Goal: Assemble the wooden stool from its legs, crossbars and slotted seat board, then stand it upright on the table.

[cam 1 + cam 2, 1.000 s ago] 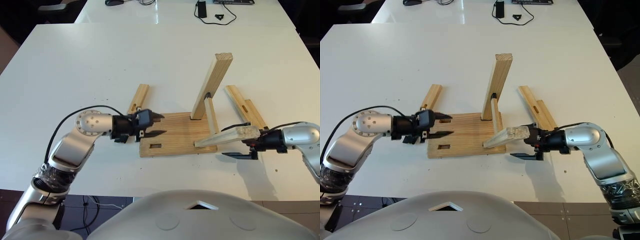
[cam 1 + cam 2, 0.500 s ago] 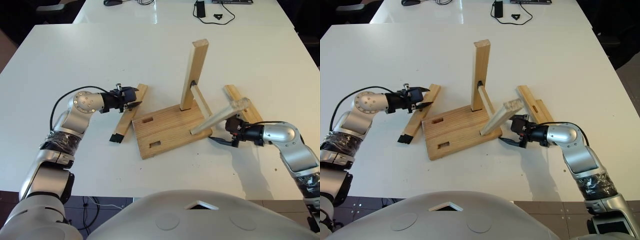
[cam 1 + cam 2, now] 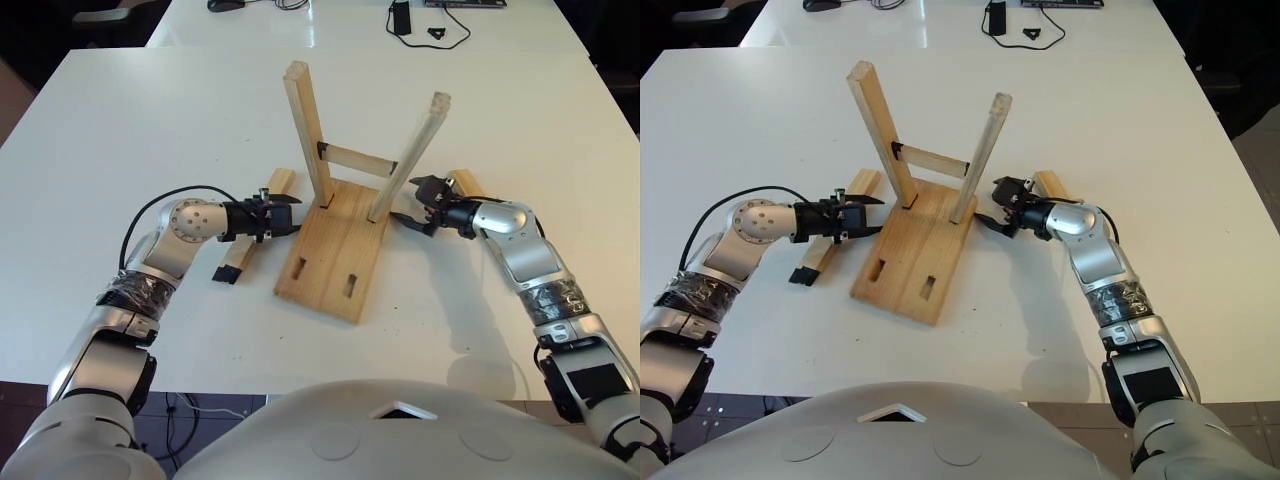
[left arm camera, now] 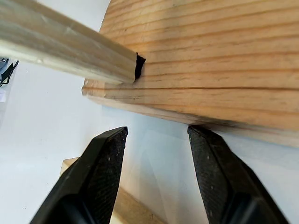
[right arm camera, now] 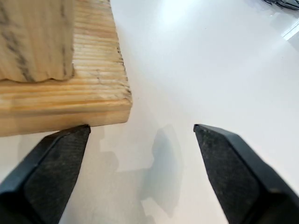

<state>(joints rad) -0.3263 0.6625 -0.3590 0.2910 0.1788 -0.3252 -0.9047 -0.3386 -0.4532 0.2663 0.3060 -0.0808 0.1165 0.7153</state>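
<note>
My left gripper (image 3: 290,216) hangs low over the white table (image 3: 150,110), its two black fingers (image 4: 100,172) moderately apart with nothing between them. Just past the tips lies the far left corner of the pale pine rectangular seat board (image 3: 335,255). One tip is right at the board's edge, but I cannot tell whether it touches.

The seat board lies flat in the middle of the table, between my two arms, and two dark rectangular slots (image 3: 298,268) show at its near end. At its far end stand two square-section wooden legs. The taller left leg (image 3: 308,130) tilts away to my left, and the right leg (image 3: 410,155) tilts to my right. A thin wooden crossbar (image 3: 356,160) joins them partway up, so this frame rises directly between my grippers.

My right gripper (image 3: 408,200) is spread wide and holds nothing. It is just beside the foot of the right leg and the board's far right corner, with one finger (image 5: 51,163) close under that corner.

A loose flat wooden piece with a dark end (image 3: 240,255) lies slantwise under my left wrist, just beside the board's left edge. Another loose wooden piece (image 3: 1048,184) lies behind my right gripper, largely covered by that arm. Beyond is a second white table (image 3: 350,35) with a black cabled device (image 3: 403,18).
</note>
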